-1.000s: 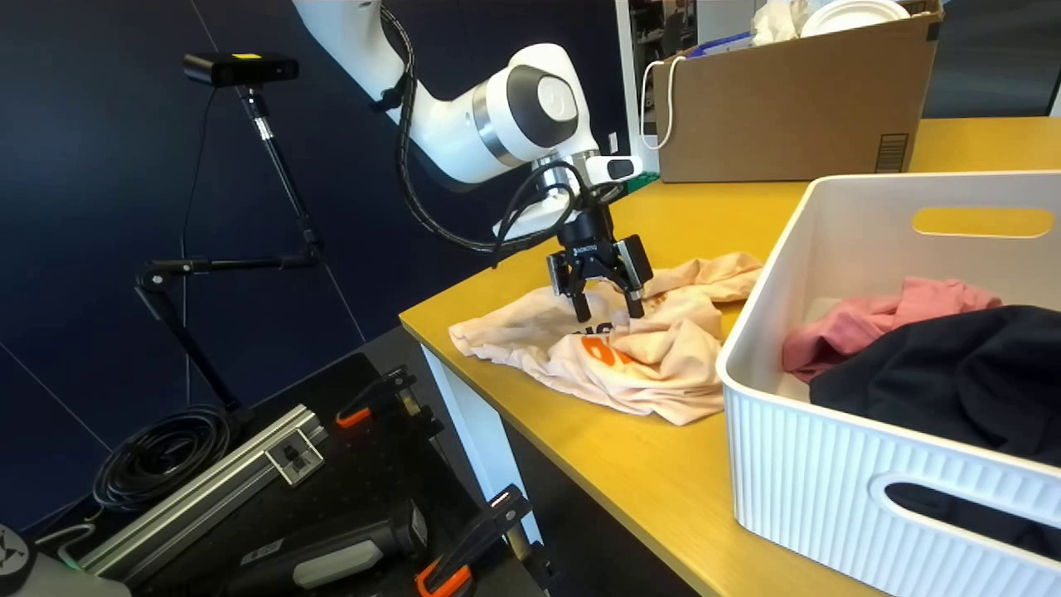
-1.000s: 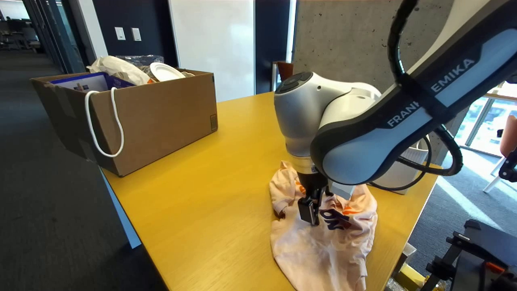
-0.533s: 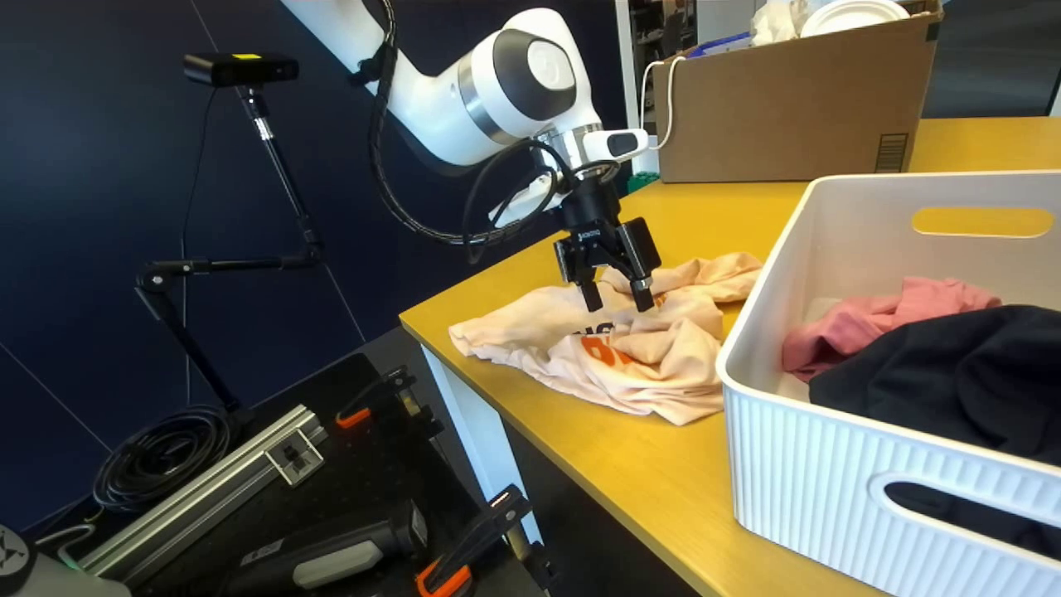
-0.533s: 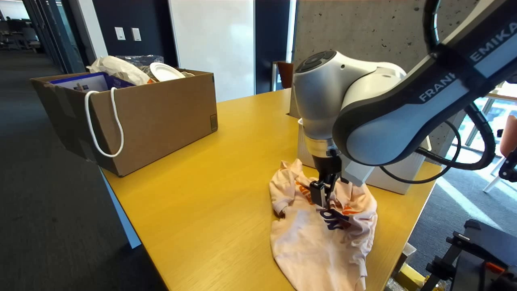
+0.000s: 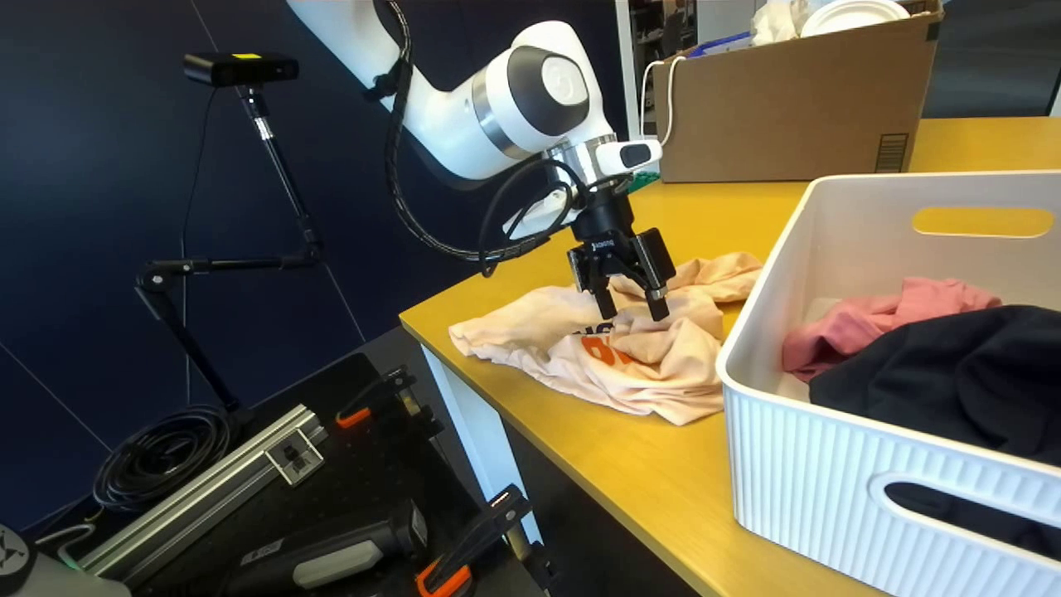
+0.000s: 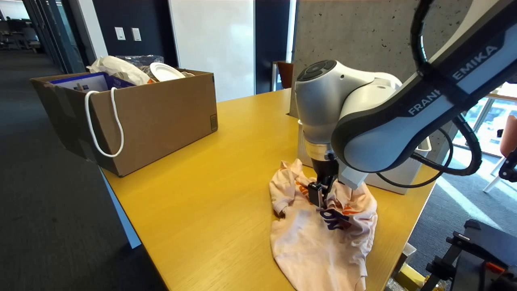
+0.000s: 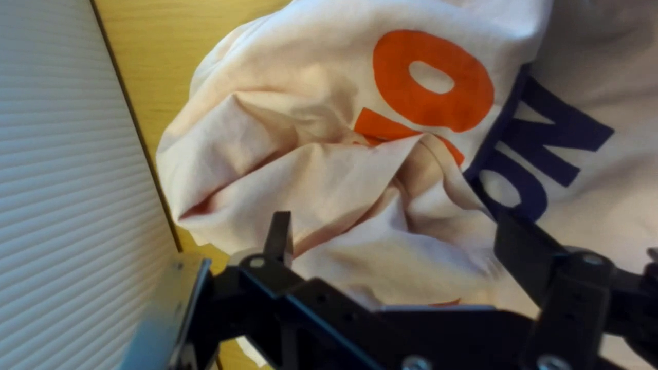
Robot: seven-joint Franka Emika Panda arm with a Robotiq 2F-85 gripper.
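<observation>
- State of the gripper (image 5: 633, 310): pointing down, jaws spread wide, nothing in its grasp.
- Position of the peach garment (image 5: 663, 358): lying crumpled on the tabletop (image 6: 210, 194), directly beneath the gripper; whether the two touch — cannot be confirmed from the views.
- Marking noted: orange and dark blue lettering (image 7: 473, 92) on the garment, broken up by folds in the wrist view.
- Adjacent to the garment: a ribbed white bin (image 5: 796, 464) with handle openings, standing on the tabletop just beside it; contact between garment and bin unclear.
- Contents of the bin: pink cloth (image 5: 895, 319) and dark cloth (image 5: 937, 373) — the dark partly hiding the pink.
- Well apart from the garment, in both exterior views: a cardboard box (image 6: 161, 121) on the tabletop, its contents reaching the rim, a white plate (image 6: 165, 72) showing at the top.
- Beyond the tabletop edge, in an exterior view: a black camera (image 5: 240, 70) mounted on a jointed stand (image 5: 286, 176).
</observation>
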